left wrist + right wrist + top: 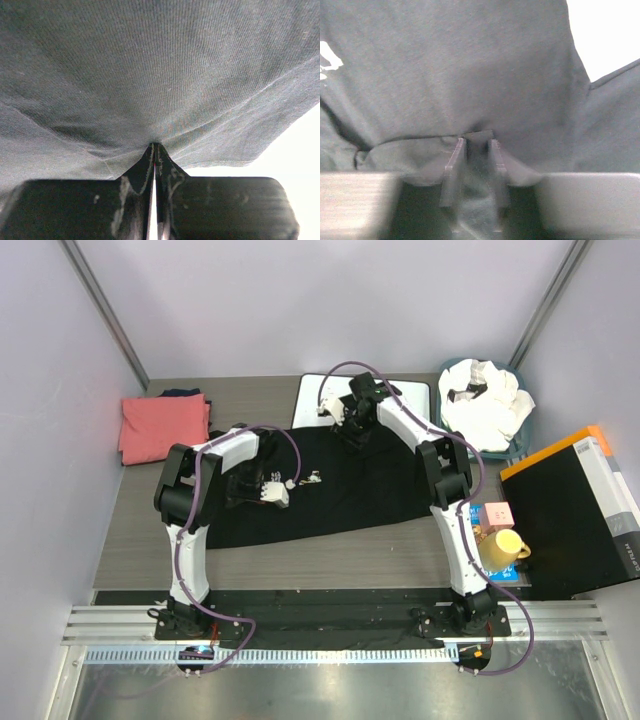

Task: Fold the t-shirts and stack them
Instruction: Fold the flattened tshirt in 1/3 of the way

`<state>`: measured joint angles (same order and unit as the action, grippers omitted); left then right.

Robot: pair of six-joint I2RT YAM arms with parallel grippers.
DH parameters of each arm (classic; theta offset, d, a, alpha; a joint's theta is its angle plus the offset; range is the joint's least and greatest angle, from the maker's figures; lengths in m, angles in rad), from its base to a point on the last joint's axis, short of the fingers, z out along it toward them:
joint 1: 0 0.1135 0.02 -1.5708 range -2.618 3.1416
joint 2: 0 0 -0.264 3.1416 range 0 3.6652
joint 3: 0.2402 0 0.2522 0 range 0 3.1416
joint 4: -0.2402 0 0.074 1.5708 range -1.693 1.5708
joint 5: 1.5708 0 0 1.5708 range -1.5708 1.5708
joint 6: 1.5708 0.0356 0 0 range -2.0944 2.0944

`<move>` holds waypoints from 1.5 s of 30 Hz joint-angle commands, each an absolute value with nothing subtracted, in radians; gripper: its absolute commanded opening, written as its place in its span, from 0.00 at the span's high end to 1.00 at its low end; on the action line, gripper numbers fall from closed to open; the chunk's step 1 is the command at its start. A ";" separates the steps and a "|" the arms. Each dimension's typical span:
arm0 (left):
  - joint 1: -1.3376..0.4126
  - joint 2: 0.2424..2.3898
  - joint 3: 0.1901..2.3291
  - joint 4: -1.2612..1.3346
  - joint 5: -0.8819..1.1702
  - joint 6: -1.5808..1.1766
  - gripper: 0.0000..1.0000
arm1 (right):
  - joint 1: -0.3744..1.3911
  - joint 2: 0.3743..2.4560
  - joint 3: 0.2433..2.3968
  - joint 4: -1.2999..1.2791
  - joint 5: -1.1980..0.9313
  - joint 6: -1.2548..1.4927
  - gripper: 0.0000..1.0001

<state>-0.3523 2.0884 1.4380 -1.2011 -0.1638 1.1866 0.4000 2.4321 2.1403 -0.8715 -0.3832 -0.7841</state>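
Note:
The black t-shirt [345, 490] lies spread across the middle of the table, with a bit of white script [310, 478] showing. My left gripper [245, 493] is over its left part and is shut on a pinch of the black cloth [150, 75] at its fingertips [155, 147]. My right gripper [355, 437] is at the shirt's far edge, closing on a fold of the same cloth [470, 65] between its fingers [476, 142]. A coral-pink tee [163, 427] lies folded at the back left. White tees [487, 402] are heaped in a basket at the back right.
A flat white board with a black rim [405, 395] lies behind the black shirt. At the right stand a black and orange box [575, 510], a pink box [497, 513] and a yellow mug [500, 548]. Walls close in on the left and right.

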 commanded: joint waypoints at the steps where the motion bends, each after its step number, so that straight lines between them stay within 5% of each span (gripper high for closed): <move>1: -0.353 2.118 1.442 -1.152 -0.094 1.209 1.00 | 0.402 2.434 2.200 -0.850 -0.383 -0.769 0.82; 4: -0.348 2.118 1.442 -1.151 -0.095 1.215 1.00 | 0.402 2.416 2.195 -0.853 -0.390 -0.776 0.99; 14: -0.348 2.122 1.443 -1.143 -0.095 1.218 1.00 | 0.422 2.365 2.233 -0.873 -0.414 -0.778 0.99; 18: -0.348 2.121 1.443 -1.138 -0.097 1.218 1.00 | 0.434 2.353 2.240 -0.876 -0.411 -0.785 0.87; 21: -0.348 2.121 1.447 -1.138 -0.095 1.215 1.00 | 0.437 2.352 2.244 -0.876 -0.414 -0.795 0.99; 29: -0.351 2.120 1.447 -1.137 -0.092 1.215 1.00 | 0.449 2.365 2.246 -0.807 -0.402 -0.785 0.99; 31: -0.351 2.121 1.448 -1.135 -0.092 1.213 1.00 | 0.456 2.379 2.249 -0.786 -0.367 -0.784 0.90; 34: -0.351 2.120 1.447 -1.134 -0.094 1.210 1.00 | 0.459 2.382 2.241 -0.758 -0.322 -0.778 0.56; 38: -0.351 2.117 1.442 -1.135 -0.095 1.204 1.00 | 0.459 2.347 2.191 -0.692 -0.261 -0.762 0.46; 43: -0.351 2.112 1.445 -1.137 -0.095 1.198 1.00 | 0.437 2.292 2.151 -0.598 -0.138 -0.732 0.56; 45: -0.351 2.111 1.450 -1.140 -0.094 1.197 1.00 | 0.410 2.273 2.149 -0.609 -0.103 -0.718 0.76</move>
<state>-0.3515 2.0888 1.4380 -1.2007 -0.1638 1.1858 0.4450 2.3989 2.1464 -0.6849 -0.2096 -0.7586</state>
